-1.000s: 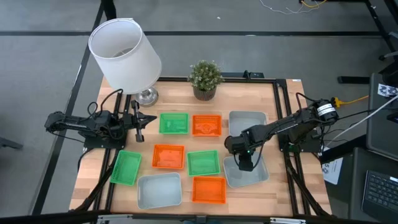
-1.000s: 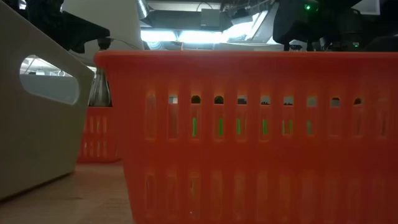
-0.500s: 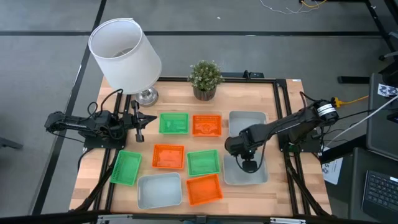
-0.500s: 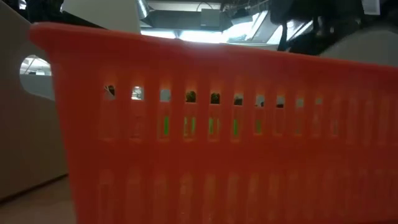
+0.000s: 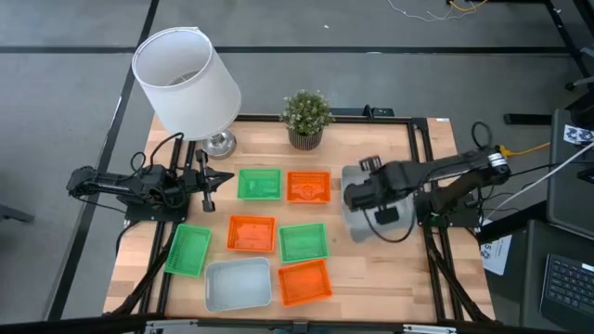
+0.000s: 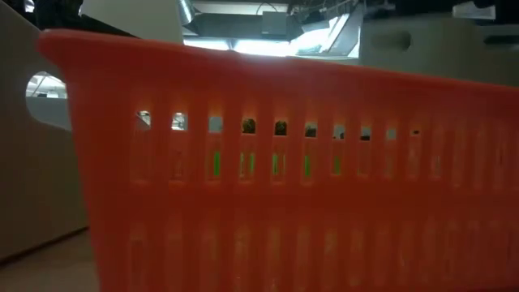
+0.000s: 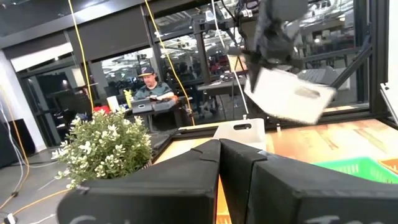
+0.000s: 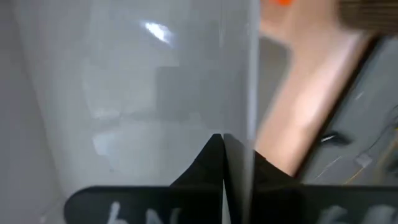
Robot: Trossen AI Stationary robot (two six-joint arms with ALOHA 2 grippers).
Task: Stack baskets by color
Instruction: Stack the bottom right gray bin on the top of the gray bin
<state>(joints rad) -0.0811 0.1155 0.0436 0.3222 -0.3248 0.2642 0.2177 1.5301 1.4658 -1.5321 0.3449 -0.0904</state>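
The right gripper [image 5: 376,199] is closed on the rim of a grey basket [image 5: 394,223], which it holds lifted and tilted above the right side of the table [image 5: 260,306]. In the right wrist view the two fingers meet on the thin pale wall of the held basket [image 8: 124,112]. In the left wrist view the same basket [image 7: 289,96] hangs clear of the table, one corner low.

Governing relation: a second grey basket [image 5: 357,176] lies on the table directly beyond the held one, partly under the right gripper. The judged next move is a short travel toward the far edge, followed by levelling the load and aligning its long axis with the basket below. The third grey basket [image 5: 238,283] lies at the near edge, well apart to the left.

The left gripper [image 5: 206,181] is closed and empty and waits at the left edge, near the far green basket [image 5: 259,184]. It is well apart from all grey baskets, so the right arm is the nearer arm.

Green and orange baskets lie unstacked mid-table.
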